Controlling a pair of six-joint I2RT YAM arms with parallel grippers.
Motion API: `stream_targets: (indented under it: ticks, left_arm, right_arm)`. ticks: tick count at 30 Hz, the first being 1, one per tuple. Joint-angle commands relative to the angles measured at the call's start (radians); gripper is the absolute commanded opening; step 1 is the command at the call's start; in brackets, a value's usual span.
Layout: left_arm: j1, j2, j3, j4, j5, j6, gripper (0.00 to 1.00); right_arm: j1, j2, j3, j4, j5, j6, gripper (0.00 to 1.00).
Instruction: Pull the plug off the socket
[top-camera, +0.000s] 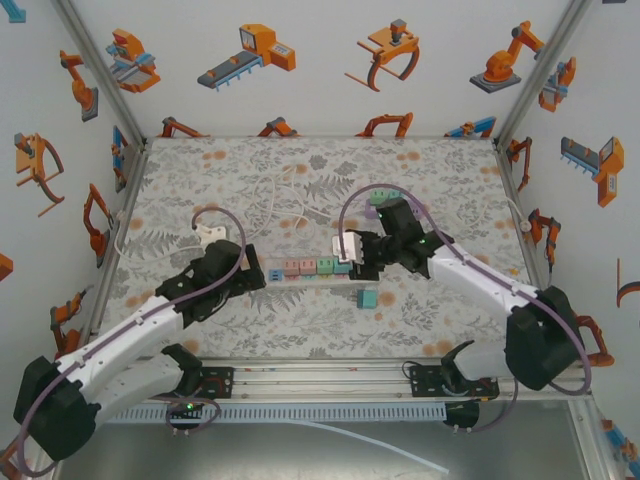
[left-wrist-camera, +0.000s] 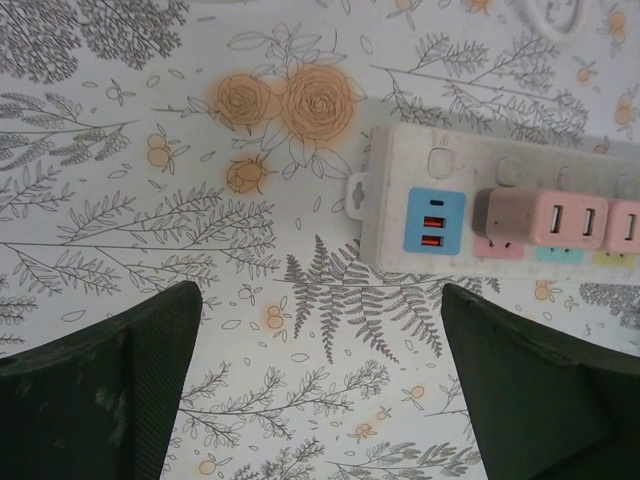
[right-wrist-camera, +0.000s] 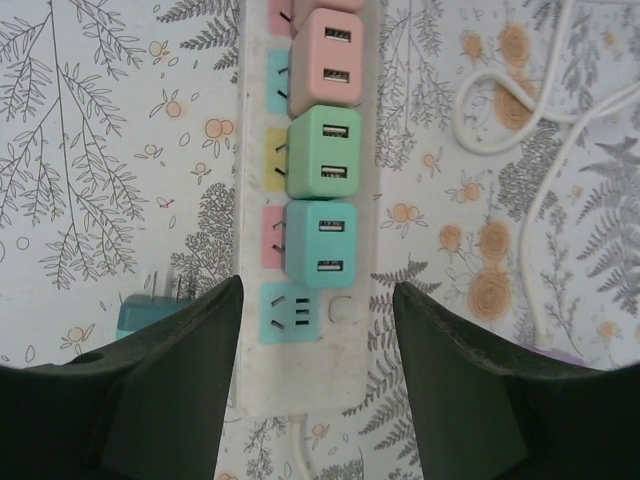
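Observation:
A white power strip (top-camera: 300, 277) lies mid-table with several cube plugs in its coloured sockets. In the right wrist view a pink plug (right-wrist-camera: 325, 62), a green plug (right-wrist-camera: 324, 153) and a teal plug (right-wrist-camera: 322, 245) sit in a row on the strip (right-wrist-camera: 300, 375). The teal socket (right-wrist-camera: 292, 313) nearest me is bare. My right gripper (right-wrist-camera: 318, 300) is open, one finger on each side of that end of the strip. My left gripper (left-wrist-camera: 320, 300) is open over bare table, just short of the strip's other end (left-wrist-camera: 400, 160), where a pink plug (left-wrist-camera: 540, 220) sits beside a blue USB panel (left-wrist-camera: 435, 220).
A loose teal plug (top-camera: 366, 297) lies on the table in front of the strip, prongs showing beside my right gripper's left finger (right-wrist-camera: 150, 315). A purple strip's white cable (top-camera: 270, 195) loops across the back of the table to a white plug (top-camera: 207, 232). Printed walls enclose three sides.

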Motion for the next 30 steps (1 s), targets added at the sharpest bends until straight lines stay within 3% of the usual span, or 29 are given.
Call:
stream_targets:
  ticks: [1,3,8,13,30]
  left_arm:
    - [0.013,0.06,0.028,0.058,0.072,0.038,0.97]
    - [0.012,0.104,0.045,0.065,0.087,0.049,1.0]
    - [0.012,0.171,0.053,0.095,0.083,0.055,0.94]
    - [0.012,0.211,0.058,0.114,0.084,0.061,0.9]
    - [0.012,0.359,0.076,0.102,0.085,0.057,0.86]
  right_arm:
    - [0.013,0.066,0.039,0.003,-0.03,-0.023,0.56]
    - [0.017,0.111,0.052,0.015,-0.016,-0.024,0.55]
    - [0.028,0.199,0.084,0.029,-0.012,-0.024,0.51]
    - [0.034,0.249,0.099,0.032,-0.033,-0.022,0.41]
    - [0.042,0.275,0.142,0.0,-0.079,-0.018,0.27]
